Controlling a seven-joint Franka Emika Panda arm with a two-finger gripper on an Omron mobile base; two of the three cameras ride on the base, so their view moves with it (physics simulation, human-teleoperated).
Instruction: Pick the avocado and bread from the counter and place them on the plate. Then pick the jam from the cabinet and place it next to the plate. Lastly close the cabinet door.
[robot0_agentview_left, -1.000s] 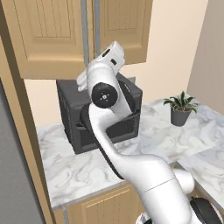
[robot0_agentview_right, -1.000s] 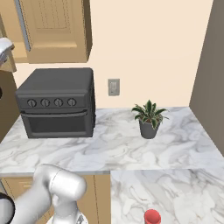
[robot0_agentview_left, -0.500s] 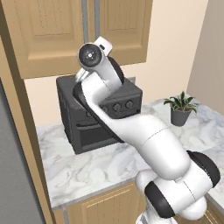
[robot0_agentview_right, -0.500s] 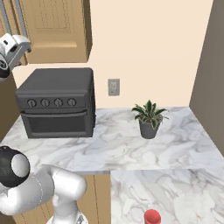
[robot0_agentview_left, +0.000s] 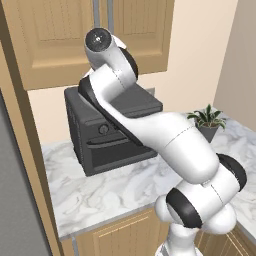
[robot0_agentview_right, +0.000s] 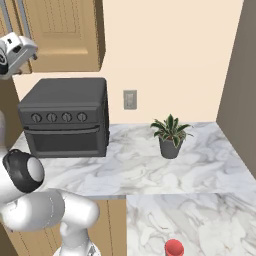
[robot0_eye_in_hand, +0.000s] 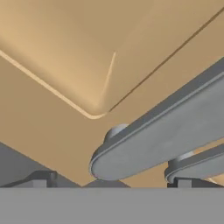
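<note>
The tool (robot0_eye_in_hand: 113, 181) is held high, right in front of the cabinet door (robot0_eye_in_hand: 65, 57), with its two dark fingertips (robot0_eye_in_hand: 43, 178) spread wide apart and nothing clasped between them. Just ahead of the tool, the rounded lower end of the door's grey bar handle (robot0_eye_in_hand: 166, 140) is seen. The end of a second grey bar (robot0_eye_in_hand: 201, 168) is seen close beside the first. Whether either fingertip touches the handle cannot be told.

Far below the tool, the dark grey oven (robot0_agentview_right: 65, 125) is set on the marble surface (robot0_agentview_right: 125, 170). A potted plant (robot0_agentview_right: 170, 135) is placed on the same surface, well off to the tool's right, past the oven. A wall socket (robot0_agentview_right: 130, 99) is seen between the oven and the plant. A small red object (robot0_agentview_right: 174, 247) is seen well below the tool and to its right, on the nearer stretch of the surface.
</note>
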